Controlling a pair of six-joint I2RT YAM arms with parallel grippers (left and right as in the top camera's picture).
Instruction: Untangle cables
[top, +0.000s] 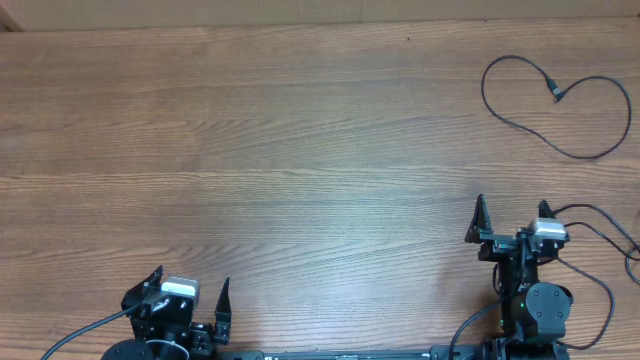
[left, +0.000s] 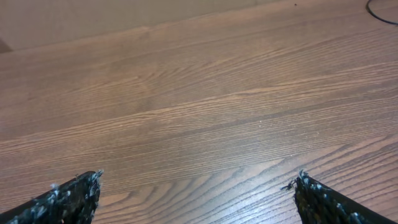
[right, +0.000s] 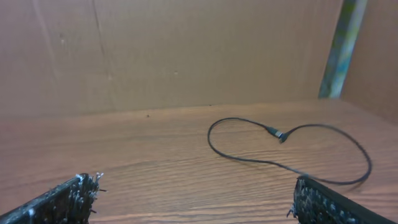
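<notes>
One thin black cable (top: 556, 92) lies in an open, heart-like loop at the table's far right, its small plug end turned into the loop. In the right wrist view the same cable (right: 249, 160) curves across the wood just ahead of the fingers, and its near strand runs close by the right fingertip (right: 305, 186). My right gripper (top: 511, 202) stands open below the loop with nothing between its jaws. At the near left edge my left gripper (top: 193, 276) is open and empty, far from the cable. Only a sliver of cable (left: 379, 11) shows in the left wrist view.
Thicker black wires (top: 600, 215) trail from the right arm's base to the right table edge. A brown cardboard wall (right: 186, 56) with a greenish strip (right: 342, 43) closes off the table's far side. Bare wood (top: 300, 150) spans the middle and left.
</notes>
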